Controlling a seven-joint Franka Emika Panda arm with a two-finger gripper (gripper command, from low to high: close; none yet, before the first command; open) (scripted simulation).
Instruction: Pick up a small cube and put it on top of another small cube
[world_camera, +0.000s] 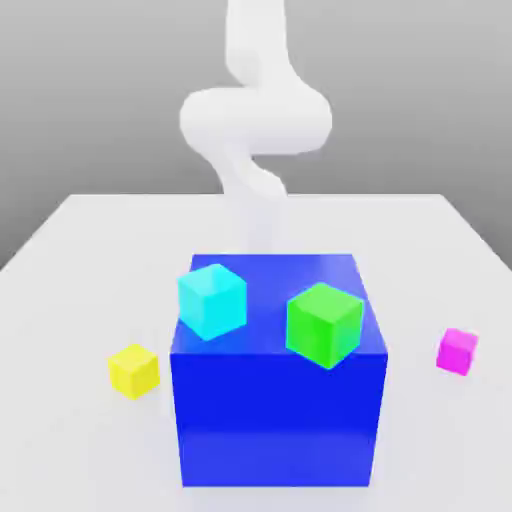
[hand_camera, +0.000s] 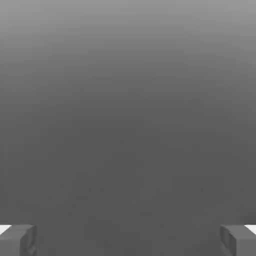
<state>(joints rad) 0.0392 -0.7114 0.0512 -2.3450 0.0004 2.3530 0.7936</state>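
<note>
The small magenta cube lies on the white table at the exterior view's right, beside the big blue block. On top of that block, near its front right corner, rests the green cube. My white arm rises behind the block, well above the table and away from both cubes. In the hand view my gripper is open: its two grey fingertips stand far apart with only plain grey background between them.
The big dark blue block stands at the table's front centre. A cyan cube sits on its top left. A small yellow cube lies on the table to the block's left.
</note>
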